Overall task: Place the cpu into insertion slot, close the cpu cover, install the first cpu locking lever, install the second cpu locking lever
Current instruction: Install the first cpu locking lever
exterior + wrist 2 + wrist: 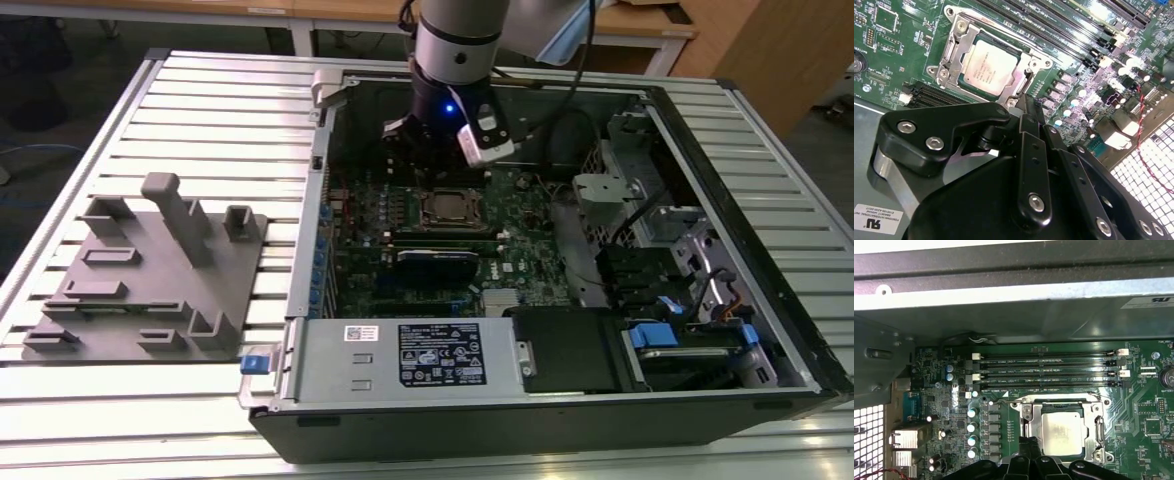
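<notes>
Now the cpu (990,67) sits in the insertion slot (1018,70) under the cpu cover (960,47), well inside the edges of the green board (884,60), and the pincer (1025,107), fully closed, hangs near, so pressing should go slow and straight.

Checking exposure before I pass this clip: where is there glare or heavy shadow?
Second wrist view: glare blows out the memory slots and whitens the cpu top. First wrist view: the case wall reads bright. Exterior view: the motherboard looks dim, a blue light glows on the arm.
</notes>
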Tool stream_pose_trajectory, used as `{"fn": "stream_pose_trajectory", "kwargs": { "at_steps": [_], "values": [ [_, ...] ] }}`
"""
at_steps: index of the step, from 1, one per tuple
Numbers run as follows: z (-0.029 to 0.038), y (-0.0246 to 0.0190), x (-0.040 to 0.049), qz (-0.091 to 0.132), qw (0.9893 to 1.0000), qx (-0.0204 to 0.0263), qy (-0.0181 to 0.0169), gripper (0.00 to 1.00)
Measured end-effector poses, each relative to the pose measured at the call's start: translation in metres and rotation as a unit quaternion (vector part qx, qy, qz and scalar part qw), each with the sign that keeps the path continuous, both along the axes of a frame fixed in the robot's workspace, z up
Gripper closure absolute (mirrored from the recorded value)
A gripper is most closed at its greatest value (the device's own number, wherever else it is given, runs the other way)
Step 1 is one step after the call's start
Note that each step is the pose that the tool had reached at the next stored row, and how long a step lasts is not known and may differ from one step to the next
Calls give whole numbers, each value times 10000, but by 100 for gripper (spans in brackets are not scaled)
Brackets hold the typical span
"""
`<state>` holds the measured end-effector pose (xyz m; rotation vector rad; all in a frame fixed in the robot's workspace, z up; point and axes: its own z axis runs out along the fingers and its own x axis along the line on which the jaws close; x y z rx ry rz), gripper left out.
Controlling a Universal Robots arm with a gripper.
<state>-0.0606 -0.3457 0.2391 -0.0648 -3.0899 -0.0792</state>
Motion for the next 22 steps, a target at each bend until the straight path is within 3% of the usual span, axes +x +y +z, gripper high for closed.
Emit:
{"fn": "stream_pose_trajectory", "kwargs": {
  "at_steps": [13,17,22],
  "values": [
    [-1,0,-153,0,10000,3,0,90],
    [-1,0,-199,0,9999,117,0,90],
    [-1,0,-242,0,9994,339,0,90]
  ]
}}
